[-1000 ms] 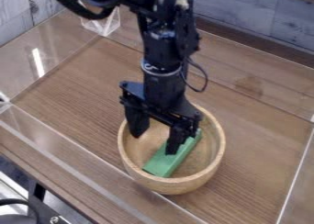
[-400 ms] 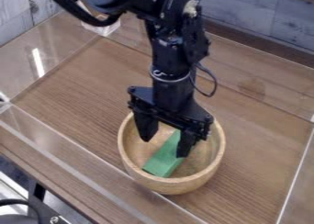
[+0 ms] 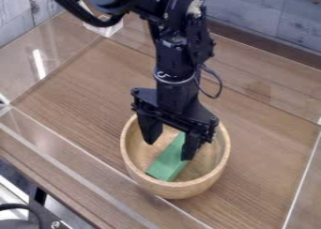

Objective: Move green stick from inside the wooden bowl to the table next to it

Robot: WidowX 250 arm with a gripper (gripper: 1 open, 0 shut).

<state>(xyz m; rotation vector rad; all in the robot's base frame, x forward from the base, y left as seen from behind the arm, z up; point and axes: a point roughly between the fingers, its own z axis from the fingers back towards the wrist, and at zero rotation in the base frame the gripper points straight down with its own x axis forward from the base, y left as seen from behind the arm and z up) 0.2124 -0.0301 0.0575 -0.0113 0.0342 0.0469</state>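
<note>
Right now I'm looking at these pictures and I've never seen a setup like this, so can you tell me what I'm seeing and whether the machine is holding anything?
The black machine is a single robot arm. It reaches in from the top of the picture and ends in a gripper, two dark fingers that stand apart. There is one camera, looking down at the table at an angle. On the table sits a round wooden bowl, and inside it lies a green stick. The fingers are over the bowl, one partly hiding the stick's upper end. Nothing appears to be held.
</note>
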